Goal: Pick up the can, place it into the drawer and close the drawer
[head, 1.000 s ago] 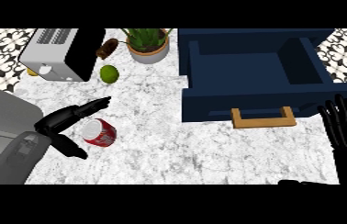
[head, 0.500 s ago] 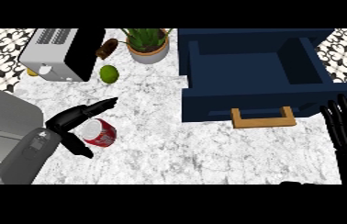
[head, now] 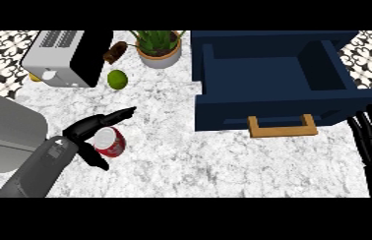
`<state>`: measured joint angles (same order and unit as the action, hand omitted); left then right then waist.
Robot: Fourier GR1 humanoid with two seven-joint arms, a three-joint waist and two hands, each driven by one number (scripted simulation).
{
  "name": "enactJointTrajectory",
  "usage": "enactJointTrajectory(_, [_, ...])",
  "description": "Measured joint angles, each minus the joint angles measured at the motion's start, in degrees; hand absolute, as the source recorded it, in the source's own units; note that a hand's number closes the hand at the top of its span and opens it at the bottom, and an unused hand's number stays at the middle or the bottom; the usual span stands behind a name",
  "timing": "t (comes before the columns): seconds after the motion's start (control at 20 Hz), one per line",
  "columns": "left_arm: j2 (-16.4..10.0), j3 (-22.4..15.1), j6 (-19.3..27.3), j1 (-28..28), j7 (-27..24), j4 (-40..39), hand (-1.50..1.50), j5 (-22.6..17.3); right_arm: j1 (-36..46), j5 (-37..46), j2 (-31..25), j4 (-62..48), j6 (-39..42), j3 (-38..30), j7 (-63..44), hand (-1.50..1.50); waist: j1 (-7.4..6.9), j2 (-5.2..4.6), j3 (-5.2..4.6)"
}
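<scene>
Closure of the left hand [head: 81, 133] round the can [head: 112, 144] is not yet seen: its fingers [head: 120, 113] are held straight past the can's far side and the thumb is set at the near side. The can, seemingly upright on the counter [head: 218, 160], is thus bracketed, not clasped. The right hand [head: 361, 135], rested open at the view's right edge, is placed well apart. Farther off, rightward, the open drawer [head: 247, 108] is found.

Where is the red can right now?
In the head view, the can stands on the counter's left side, close against the left hand, below the lime and well left of the open drawer.
</scene>
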<state>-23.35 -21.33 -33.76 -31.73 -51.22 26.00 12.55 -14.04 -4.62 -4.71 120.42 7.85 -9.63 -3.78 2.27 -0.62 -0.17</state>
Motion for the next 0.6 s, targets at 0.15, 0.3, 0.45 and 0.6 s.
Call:
enactJointTrajectory(0.15, [0.7, -1.0, 0.5, 0.1, -0.6, -0.7, -1.50, 0.2, 0.5, 0.0, -0.1, 0.3, -0.3, -0.5, -0.4, -1.50, -0.38, 0.08, 0.01])
enactJointTrajectory(0.3, [0.8, -1.8, 0.5, -0.6, -0.8, -1.3, -1.50, 0.3, 0.4, -0.1, -0.3, 0.4, 0.1, -0.5, -0.4, -1.50, -0.42, 0.07, 0.02])
enactJointTrajectory(0.45, [2.1, -2.8, 0.8, -0.8, -0.9, -1.6, -1.50, 0.4, 0.0, -0.5, -0.3, 0.7, 0.6, -0.5, -0.6, -1.50, -0.54, 0.15, 0.03])
enactJointTrajectory(0.6, [2.5, -3.7, 1.1, -0.2, -1.4, -1.1, -1.50, 0.4, -0.7, -0.8, -0.2, 1.7, 0.7, -0.6, -1.1, -1.50, -0.72, 0.24, 0.05])
